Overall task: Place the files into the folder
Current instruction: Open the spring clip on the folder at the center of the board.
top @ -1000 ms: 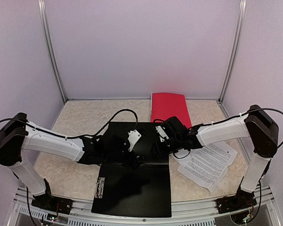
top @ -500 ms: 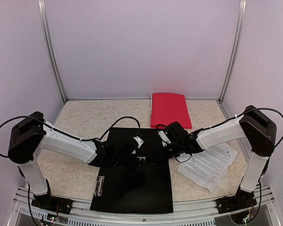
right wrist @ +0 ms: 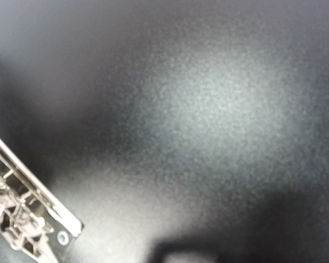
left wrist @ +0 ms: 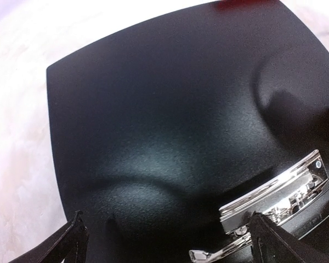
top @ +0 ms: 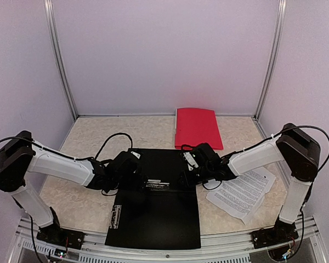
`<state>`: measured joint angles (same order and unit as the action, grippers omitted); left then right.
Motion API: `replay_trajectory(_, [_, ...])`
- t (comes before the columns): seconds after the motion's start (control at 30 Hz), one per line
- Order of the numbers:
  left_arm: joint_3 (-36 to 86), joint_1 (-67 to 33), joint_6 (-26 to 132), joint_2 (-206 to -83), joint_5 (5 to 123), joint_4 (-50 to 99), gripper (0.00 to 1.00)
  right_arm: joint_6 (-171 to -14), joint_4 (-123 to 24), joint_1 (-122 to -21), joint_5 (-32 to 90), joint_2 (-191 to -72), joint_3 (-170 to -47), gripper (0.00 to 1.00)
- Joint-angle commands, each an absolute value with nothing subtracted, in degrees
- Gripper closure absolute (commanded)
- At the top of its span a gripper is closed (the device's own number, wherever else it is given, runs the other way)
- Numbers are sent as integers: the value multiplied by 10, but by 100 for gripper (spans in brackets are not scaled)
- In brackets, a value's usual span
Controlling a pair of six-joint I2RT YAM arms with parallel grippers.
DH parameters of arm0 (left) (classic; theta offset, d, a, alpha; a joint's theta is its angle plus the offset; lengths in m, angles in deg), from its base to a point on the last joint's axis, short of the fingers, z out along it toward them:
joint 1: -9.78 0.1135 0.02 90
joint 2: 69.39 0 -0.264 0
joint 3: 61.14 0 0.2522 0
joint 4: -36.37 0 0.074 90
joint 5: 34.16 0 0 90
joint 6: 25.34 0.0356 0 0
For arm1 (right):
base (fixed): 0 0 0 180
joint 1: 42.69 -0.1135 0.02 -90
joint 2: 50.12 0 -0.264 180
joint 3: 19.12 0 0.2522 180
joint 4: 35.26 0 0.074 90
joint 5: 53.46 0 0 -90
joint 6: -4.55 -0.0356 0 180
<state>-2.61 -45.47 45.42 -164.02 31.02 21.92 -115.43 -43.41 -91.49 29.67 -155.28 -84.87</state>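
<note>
Near the tabletop's right edge lie the files (top: 242, 192), just beside the open black folder (top: 153, 219). The left gripper (left wrist: 167, 234) gapes wide over its far half; the right gripper's spread cannot be told.

A beige, stone-patterned tabletop (top: 93, 137) carries three things. A black, grain-textured plastic folder (top: 153, 219) lies opened flat on it, its two leaves meeting at a chrome metal clip bar (top: 158, 184). The far leaf spreads beneath and ahead of the left gripper's fingers (left wrist: 66, 244), with the clip bar just inside the right-hand finger and bare tabletop showing past the left-hand one. The right gripper (top: 193, 167) hangs over that leaf's right edge. Beyond it, a closed red rectangular card folder (top: 196, 127) lies just beside the black folder's far edge. Behind the right gripper, under its forearm, loose white paper sheets printed with black text (top: 242, 192) lie slightly fanned, just beside the black folder.
</note>
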Motion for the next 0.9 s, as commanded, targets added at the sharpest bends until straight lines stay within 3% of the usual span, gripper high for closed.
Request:
replay_trajectory(0.0, [-50, -441, 403, -1606, 310, 194, 1, -1162, -473, -912, 289, -1579, -832, 68])
replay_trajectory(0.47, [-82, -436, 389, -1497, 284, 177, 1, -1108, -512, -925, 308, -1527, -875, 61])
replay_trajectory(0.73, [-56, -433, 419, -1426, 282, 170, 1, -1090, -627, -924, 396, -1467, -917, 35])
replay_trajectory(0.87, [-12, -431, 440, -1446, 316, 151, 1, -1117, -678, -907, 436, -1441, -902, 28])
